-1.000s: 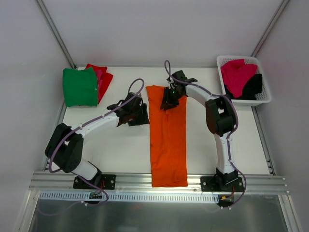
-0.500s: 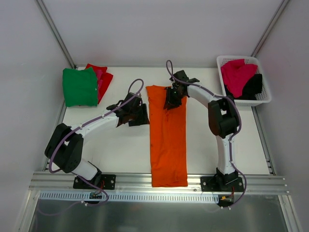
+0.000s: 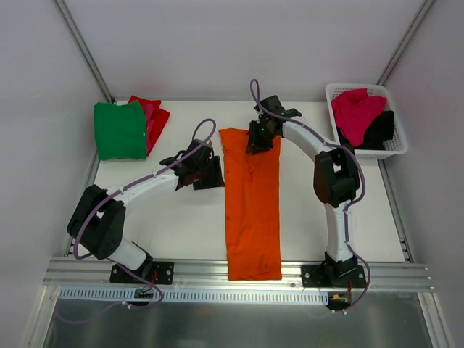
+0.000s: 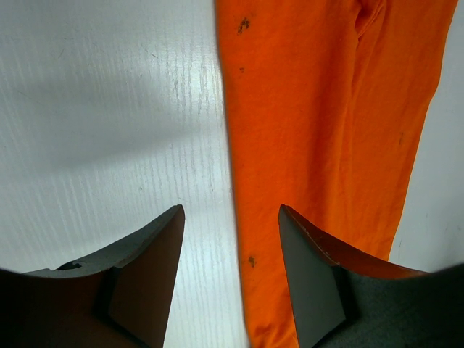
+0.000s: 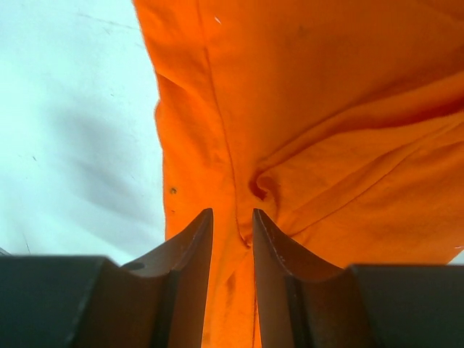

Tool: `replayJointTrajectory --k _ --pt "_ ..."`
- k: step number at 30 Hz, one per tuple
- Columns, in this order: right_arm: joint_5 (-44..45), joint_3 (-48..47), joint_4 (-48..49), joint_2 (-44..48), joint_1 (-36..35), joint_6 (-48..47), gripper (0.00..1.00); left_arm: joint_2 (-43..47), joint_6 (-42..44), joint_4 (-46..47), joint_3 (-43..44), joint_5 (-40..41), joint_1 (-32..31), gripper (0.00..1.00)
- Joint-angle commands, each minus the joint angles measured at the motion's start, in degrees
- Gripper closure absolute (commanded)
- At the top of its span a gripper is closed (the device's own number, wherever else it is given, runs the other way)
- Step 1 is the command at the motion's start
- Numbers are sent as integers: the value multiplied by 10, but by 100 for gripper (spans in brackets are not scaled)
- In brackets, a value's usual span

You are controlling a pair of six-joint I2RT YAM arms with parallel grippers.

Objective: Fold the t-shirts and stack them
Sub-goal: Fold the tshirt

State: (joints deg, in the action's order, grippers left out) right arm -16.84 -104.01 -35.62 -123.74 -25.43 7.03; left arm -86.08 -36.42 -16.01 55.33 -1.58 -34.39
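Note:
The bright orange t-shirt [image 3: 251,210] lies folded into a long strip down the middle of the table. My right gripper [image 3: 258,141] is above the middle of its width near the far end, jaws nearly together and holding nothing; wrinkles gather just ahead of the tips. My left gripper [image 3: 210,176] is open beside the shirt's left edge. In the left wrist view its jaws [image 4: 232,210] straddle that edge [image 4: 326,109], holding nothing. A folded green t-shirt [image 3: 119,130] lies on a red one [image 3: 158,116] at the far left.
A white lattice basket [image 3: 395,150] at the far right corner holds a magenta-pink t-shirt [image 3: 357,112] and a black one [image 3: 382,130]. The shirt's near end hangs over the metal rail [image 3: 181,274] at the table's front edge. White walls close in the sides.
My right gripper has moved a little toward the far end of the orange t-shirt. The left arm has not moved.

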Motion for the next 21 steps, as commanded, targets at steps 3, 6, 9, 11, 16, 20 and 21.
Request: replayJointTrajectory --k 3,6,9,11,16,20,21 --pt "6 -39 -25 1 -1 -15 68 17 0 8 -7 -10 6 45" --pt "6 -34 -24 -4 -1 -17 69 15 1 9 -6 -12 6 45" --pt "8 -29 -24 -10 0 -18 69 14 1 8 -6 -12 6 45" --pt "7 -25 -24 -12 -1 -18 69 15 1 8 -7 -12 6 45" --pt "8 -21 -24 -17 -1 -19 69 18 1 9 -9 -11 7 45" --pt "12 -12 -24 -18 0 -21 69 16 1 9 -9 -15 8 45" --pt "13 -8 -24 -18 -1 -21 69 15 1 9 -10 -16 8 45"
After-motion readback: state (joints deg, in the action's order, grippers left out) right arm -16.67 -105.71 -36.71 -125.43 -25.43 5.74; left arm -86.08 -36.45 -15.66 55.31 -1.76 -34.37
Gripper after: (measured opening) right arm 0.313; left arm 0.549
